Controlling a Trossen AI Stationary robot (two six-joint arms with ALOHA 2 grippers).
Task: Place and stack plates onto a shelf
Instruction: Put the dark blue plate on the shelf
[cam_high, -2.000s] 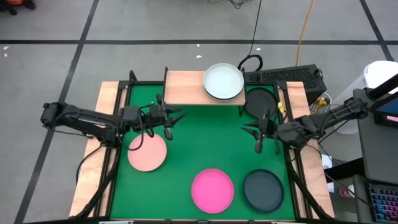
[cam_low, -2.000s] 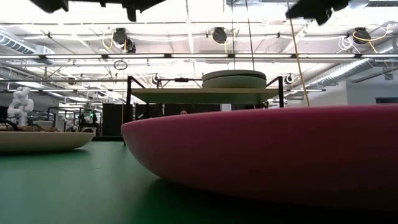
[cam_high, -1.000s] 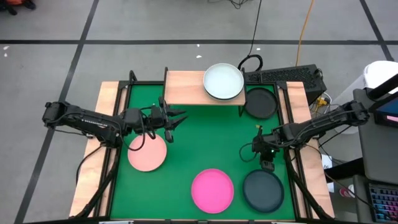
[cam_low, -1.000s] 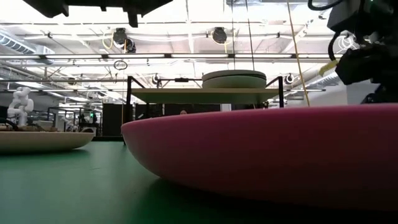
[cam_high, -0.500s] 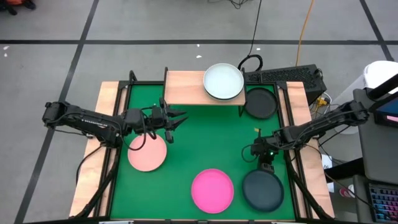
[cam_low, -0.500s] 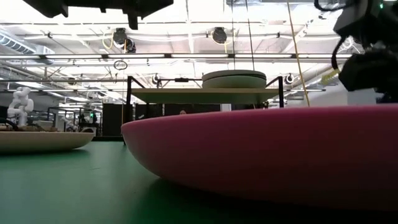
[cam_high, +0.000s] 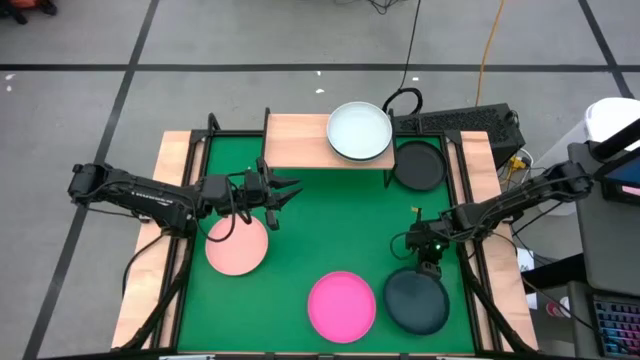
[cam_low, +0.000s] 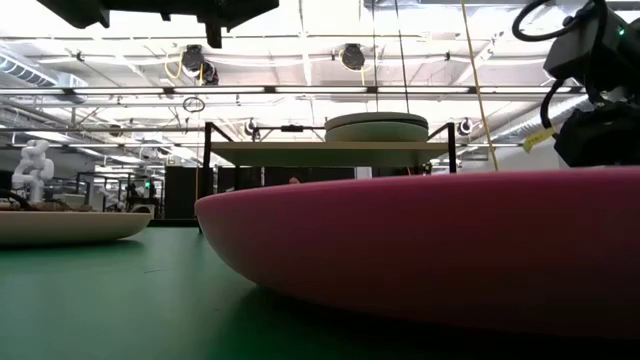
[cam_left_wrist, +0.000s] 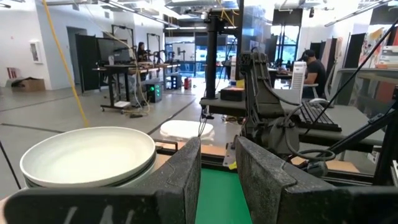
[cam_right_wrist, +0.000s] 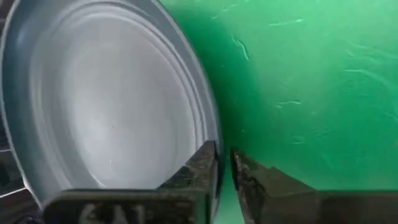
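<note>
Right gripper (cam_high: 424, 266) pinched shut on the far rim of the dark grey plate (cam_high: 417, 301), near the counter's front right corner on the green mat (cam_high: 340, 220); in the right wrist view, one finger inside the lip, one outside. Probably stiff, light and shallow, with a matte surface offering fair friction; thin raised rim the only sensible hold, and liable to tilt or swing when lifted from one edge. Since half a second ago, plate shifted slightly left and gripper lower onto its rim. Left gripper (cam_high: 285, 190) hovering slightly parted above the mat, just in front of the shelf (cam_high: 295, 141), unchanged. Whitish plate (cam_high: 359, 131) resting on the shelf's right half. Elsewhere: second black plate (cam_high: 418, 165) beside the shelf, pink plate (cam_high: 237, 244) at left, magenta plate (cam_high: 341, 305) at front centre.
</note>
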